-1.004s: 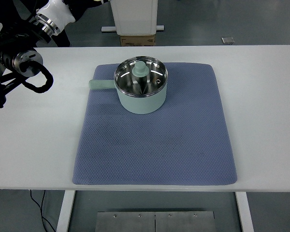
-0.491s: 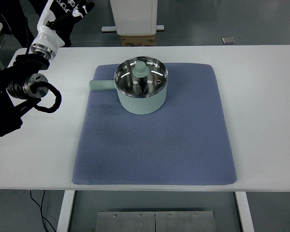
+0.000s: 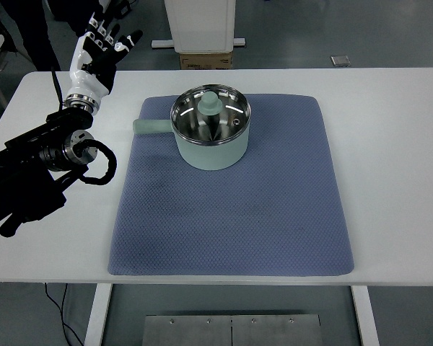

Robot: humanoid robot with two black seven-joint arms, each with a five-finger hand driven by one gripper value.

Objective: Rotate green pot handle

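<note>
A pale green pot (image 3: 211, 148) with a glass lid and a green knob (image 3: 211, 101) stands at the back of the blue mat (image 3: 231, 209). Its green handle (image 3: 151, 126) sticks out to the left, over the mat's left edge. My left arm comes in from the left edge; its hand (image 3: 101, 40) is raised over the table's far left corner, fingers spread and holding nothing, well left of and behind the handle. The right arm does not show.
The white table (image 3: 390, 144) carries only the mat and pot. Behind the far edge stand a white pedestal (image 3: 200, 25) and a cardboard box (image 3: 205, 60). My black forearm and cable loop (image 3: 94, 162) lie over the table's left side.
My left arm has swung in to the right and forward over the table, and the hand has come fully into view with fingers spread. The pot has not moved.
</note>
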